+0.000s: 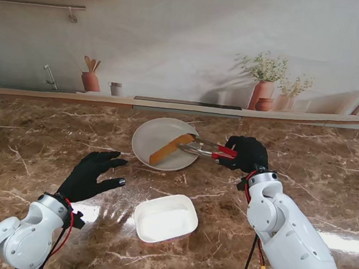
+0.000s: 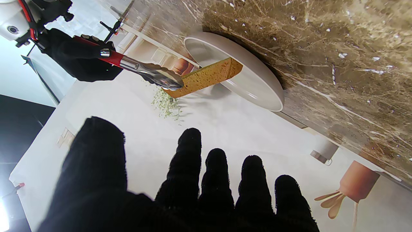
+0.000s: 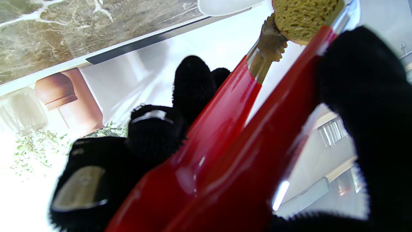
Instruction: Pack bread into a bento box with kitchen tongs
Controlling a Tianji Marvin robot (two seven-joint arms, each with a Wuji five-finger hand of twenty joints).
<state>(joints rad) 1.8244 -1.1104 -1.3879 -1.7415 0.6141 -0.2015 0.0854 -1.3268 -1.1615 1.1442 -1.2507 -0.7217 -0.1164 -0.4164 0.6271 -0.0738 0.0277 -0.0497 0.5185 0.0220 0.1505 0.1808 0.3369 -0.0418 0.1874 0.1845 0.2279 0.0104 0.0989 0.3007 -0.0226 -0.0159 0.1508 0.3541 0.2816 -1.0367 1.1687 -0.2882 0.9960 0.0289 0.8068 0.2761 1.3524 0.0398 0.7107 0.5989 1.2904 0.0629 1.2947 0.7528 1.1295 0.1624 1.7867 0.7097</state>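
Here the brown marble table bears no writing that can be read, and on it the round white plate sits at the far centre with the white bento box nearer to me, well apart from it. The right hand, reaching in from the plate's right, is clamped around the red handles of the tongs, while the left hand hovers to the left of the box, fingers spread and holding nothing. The tongs' metal tips pinch one end of the bread, a golden-brown spongy slab held over the plate.
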